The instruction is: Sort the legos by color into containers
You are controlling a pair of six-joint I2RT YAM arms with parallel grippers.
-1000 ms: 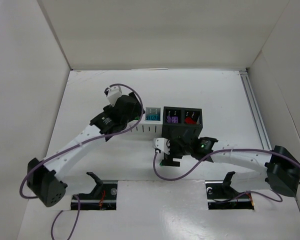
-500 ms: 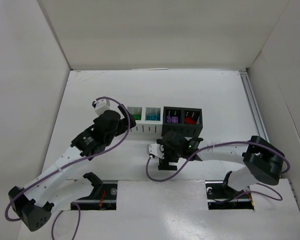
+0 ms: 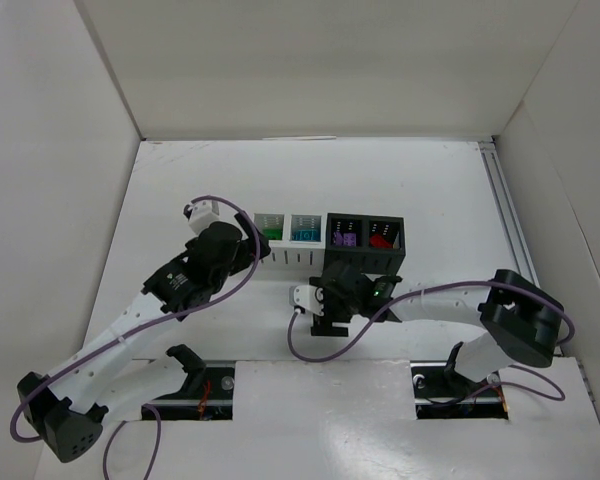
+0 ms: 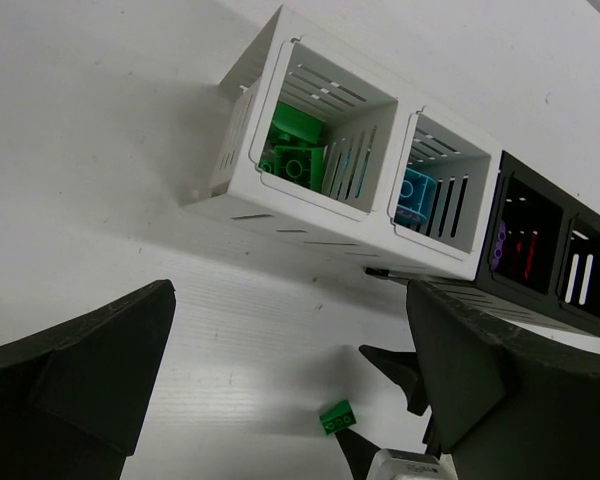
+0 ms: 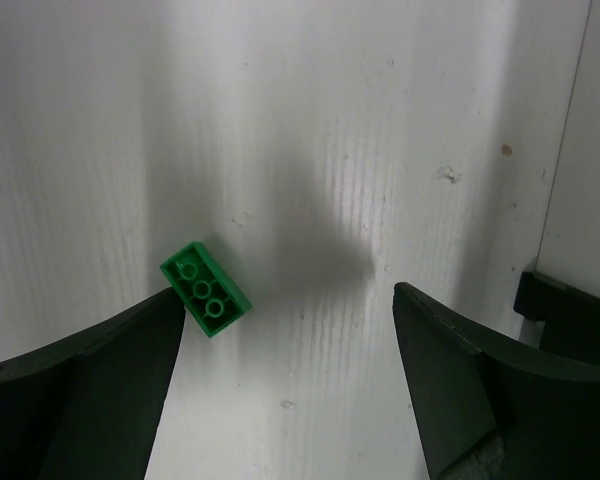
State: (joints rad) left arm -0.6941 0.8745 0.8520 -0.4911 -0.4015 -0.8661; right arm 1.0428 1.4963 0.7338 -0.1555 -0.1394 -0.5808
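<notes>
Seemingly little is left: green legos (image 4: 295,150) and teal legos (image 4: 416,195) are stowed in the white container (image 4: 310,226), purple legos (image 3: 345,239) and red legos (image 3: 381,239) in the black container (image 4: 540,308). One green brick (image 5: 205,290) is left on the bench (image 5: 380,120), bracketed ungripped by the spread right end effector (image 5: 285,300); the left end effector (image 4: 290,295) is likewise spread.

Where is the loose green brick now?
In the left wrist view, the green brick lies on the table under the open right hand, in front of the white containers.
</notes>
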